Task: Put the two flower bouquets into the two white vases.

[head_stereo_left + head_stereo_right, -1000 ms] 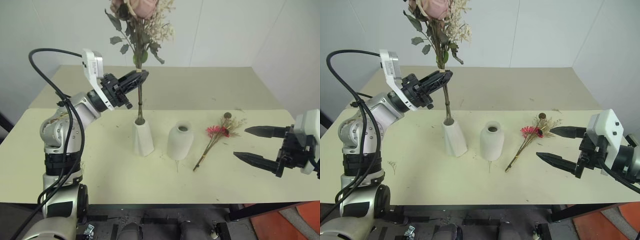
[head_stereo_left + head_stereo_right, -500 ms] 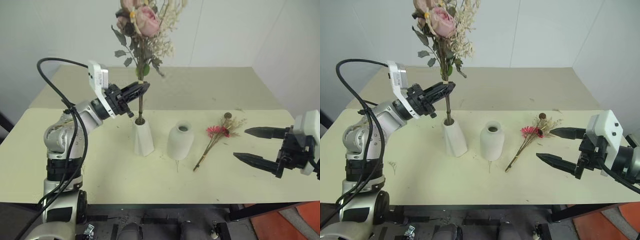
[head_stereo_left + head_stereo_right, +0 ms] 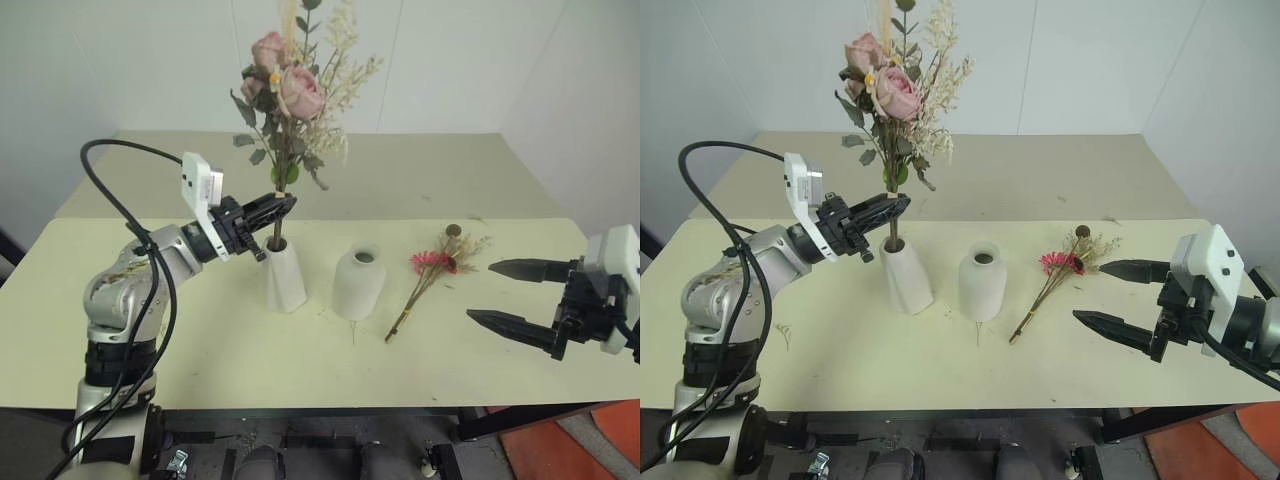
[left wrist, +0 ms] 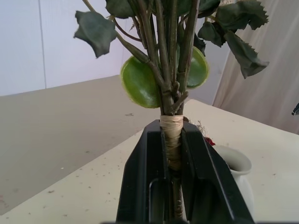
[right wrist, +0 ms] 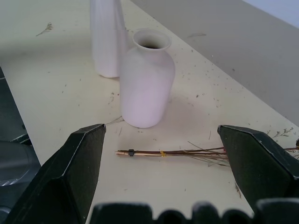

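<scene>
Rose bouquet (image 3: 290, 95) stands upright with its stems entering the mouth of the narrow white vase (image 3: 285, 278), near the middle of the table (image 3: 200, 340). The wider white vase (image 3: 358, 282) stands just beside it toward the right edge, empty. The gerbera bouquet (image 3: 436, 272) lies flat between that vase and the right edge. The tabletop is pale beige with scattered plant debris; a second table (image 3: 420, 170) adjoins the far edge, before white walls. The left gripper (image 3: 280, 205), arm bent and reaching in about level, is clamped on the taped stems just above the vase mouth. The right gripper (image 3: 520, 297) hovers near the right edge, fingers spread wide, holding nothing.
</scene>
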`<action>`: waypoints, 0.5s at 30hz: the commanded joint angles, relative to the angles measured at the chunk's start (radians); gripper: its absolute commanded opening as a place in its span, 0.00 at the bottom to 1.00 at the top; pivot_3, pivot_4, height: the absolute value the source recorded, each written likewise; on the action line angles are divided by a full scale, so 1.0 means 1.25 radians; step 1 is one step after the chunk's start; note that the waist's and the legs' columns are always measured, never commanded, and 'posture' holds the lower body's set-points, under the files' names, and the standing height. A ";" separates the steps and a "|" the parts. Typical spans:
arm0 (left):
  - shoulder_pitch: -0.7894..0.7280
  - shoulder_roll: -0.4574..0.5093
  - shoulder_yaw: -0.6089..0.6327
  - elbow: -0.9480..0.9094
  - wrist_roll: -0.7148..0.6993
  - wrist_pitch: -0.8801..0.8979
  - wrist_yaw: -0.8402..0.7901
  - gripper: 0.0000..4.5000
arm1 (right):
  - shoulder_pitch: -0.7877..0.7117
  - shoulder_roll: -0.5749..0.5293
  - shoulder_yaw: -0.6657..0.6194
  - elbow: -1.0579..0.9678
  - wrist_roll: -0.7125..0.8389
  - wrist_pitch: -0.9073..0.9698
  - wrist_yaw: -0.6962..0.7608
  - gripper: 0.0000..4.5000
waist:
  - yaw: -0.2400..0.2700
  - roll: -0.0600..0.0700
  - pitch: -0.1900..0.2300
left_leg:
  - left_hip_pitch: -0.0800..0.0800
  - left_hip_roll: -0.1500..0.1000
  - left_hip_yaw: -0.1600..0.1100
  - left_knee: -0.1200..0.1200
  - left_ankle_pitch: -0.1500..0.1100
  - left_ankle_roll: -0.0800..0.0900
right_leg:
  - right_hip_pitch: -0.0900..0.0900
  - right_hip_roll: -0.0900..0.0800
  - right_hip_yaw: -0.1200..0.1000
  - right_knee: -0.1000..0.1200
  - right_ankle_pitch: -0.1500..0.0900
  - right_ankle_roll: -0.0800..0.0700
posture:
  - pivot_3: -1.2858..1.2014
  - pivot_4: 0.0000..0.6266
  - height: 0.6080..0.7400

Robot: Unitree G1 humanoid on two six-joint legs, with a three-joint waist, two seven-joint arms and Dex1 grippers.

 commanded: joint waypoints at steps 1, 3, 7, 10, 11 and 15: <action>0.015 0.017 0.033 -0.066 -0.043 0.031 0.023 0.02 | -0.006 -0.006 -0.031 -0.015 0.017 -0.003 0.001 1.00 | 0.000 0.000 0.000 | 0.000 0.000 0.000 0.000 0.000 0.000 | 0.000 0.000 0.000 0.000 0.000 0.000 | 0.52 0.24 1.00; 0.030 0.029 0.040 -0.084 -0.056 0.054 0.034 0.19 | -0.012 -0.007 -0.025 -0.010 0.022 -0.005 0.007 1.00 | 0.000 0.000 0.000 | 0.000 0.000 0.000 0.000 0.000 0.000 | 0.000 0.000 0.000 0.000 0.000 0.000 | 0.52 0.24 1.00; 0.048 0.045 0.052 -0.101 -0.067 0.071 0.050 0.46 | -0.023 -0.010 -0.013 -0.002 0.022 -0.009 0.007 1.00 | 0.000 0.000 0.000 | 0.000 0.000 0.000 0.000 0.000 0.000 | 0.000 0.000 0.000 0.000 0.000 0.000 | 0.52 0.24 1.00; 0.050 0.051 0.050 -0.104 -0.066 0.068 0.057 0.68 | -0.034 -0.012 0.003 0.007 0.016 -0.016 0.006 1.00 | 0.000 0.000 0.000 | 0.000 0.000 0.000 0.000 0.000 0.000 | 0.000 0.000 0.000 0.000 0.000 0.000 | 0.52 0.24 1.00; 0.050 0.052 0.049 -0.105 -0.067 0.067 0.057 0.75 | -0.039 -0.012 0.007 0.009 0.014 -0.017 0.007 1.00 | 0.000 0.000 0.000 | 0.000 0.000 0.000 0.000 0.000 0.000 | 0.000 0.000 0.000 0.000 0.000 0.000 | 0.52 0.24 1.00; 0.059 0.061 0.055 -0.119 -0.075 0.071 0.062 0.99 | -0.050 -0.013 0.014 0.017 0.011 -0.019 0.009 1.00 | 0.001 0.000 0.000 | 0.000 0.000 0.000 0.000 0.000 0.000 | 0.000 0.000 0.000 0.000 0.000 0.000 | 0.52 0.24 1.00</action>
